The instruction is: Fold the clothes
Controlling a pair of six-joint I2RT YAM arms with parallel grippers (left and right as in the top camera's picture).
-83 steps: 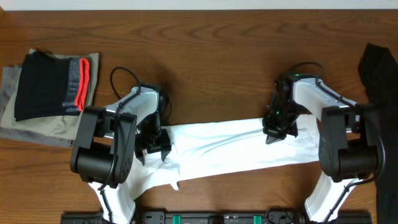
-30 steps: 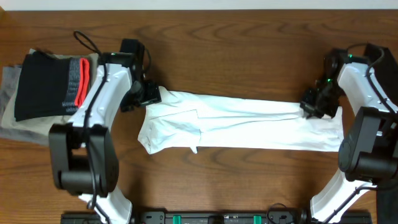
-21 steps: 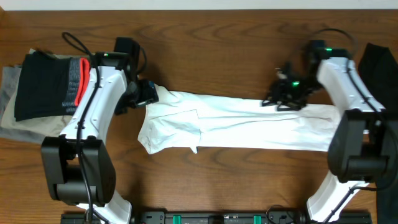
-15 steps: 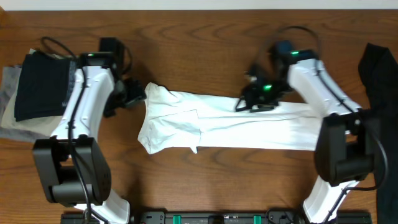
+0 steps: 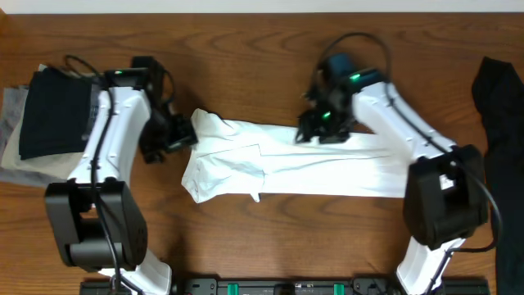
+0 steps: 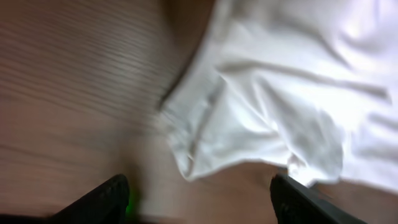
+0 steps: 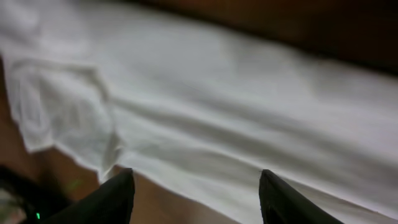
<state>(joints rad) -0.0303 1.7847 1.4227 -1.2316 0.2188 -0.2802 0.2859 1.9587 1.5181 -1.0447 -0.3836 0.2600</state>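
A white garment (image 5: 327, 168) lies stretched in a long flat band across the middle of the table, with its left end bunched and creased. My left gripper (image 5: 174, 136) hovers just off that left end. In the left wrist view it (image 6: 202, 202) is open over bare wood, and the cloth's rumpled corner (image 6: 280, 93) lies just ahead of the fingers. My right gripper (image 5: 319, 133) is over the middle of the band's far edge. In the right wrist view it (image 7: 199, 202) is open above the white cloth (image 7: 249, 106), holding nothing.
A stack of folded clothes (image 5: 49, 115) sits at the far left: a black piece with a red stripe on a grey one. A dark garment (image 5: 499, 106) hangs at the right edge. The wooden table (image 5: 262, 49) shows beyond the band.
My right gripper let go of the garment's right end, opened, and swept left to the middle of the far edge. The left gripper moved slightly left and away from me. The garment was pulled farther from me.
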